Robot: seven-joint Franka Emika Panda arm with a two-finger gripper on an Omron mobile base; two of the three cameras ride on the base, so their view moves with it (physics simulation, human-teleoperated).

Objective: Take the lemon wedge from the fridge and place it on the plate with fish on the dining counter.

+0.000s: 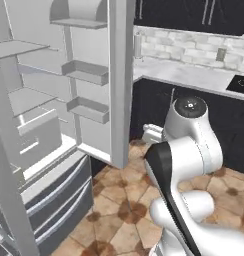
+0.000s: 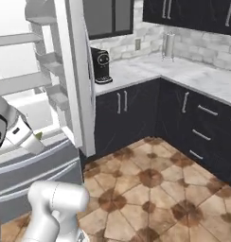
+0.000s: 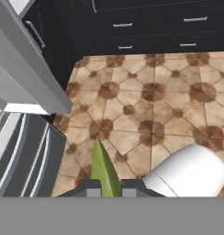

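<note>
The gripper is closed on the lemon wedge, whose thin yellow-green sliver is seen standing up between the two dark fingertips in the hand view, pointed toward the tiled floor; in the right base view a small green tip is glimpsed at the end of the hand, just in front of the open fridge. The step in hand is judged to be the carry away from the fridge toward the dining counter, where the plate is to be reached. Because the wedge is tiny, tapered and probably slick, the grip should be kept firm and steady, and the arm should be swung clear of the open fridge door without jolts, so that the piece is not squeezed out. The fridge is shown in smooth grey steel with a white interior, moulded door shelves and ribbed bottom drawers. The floor is laid in tan and brown patterned tiles, and dark glossy cabinets with slim metal handles are topped by a pale marble surface.
</note>
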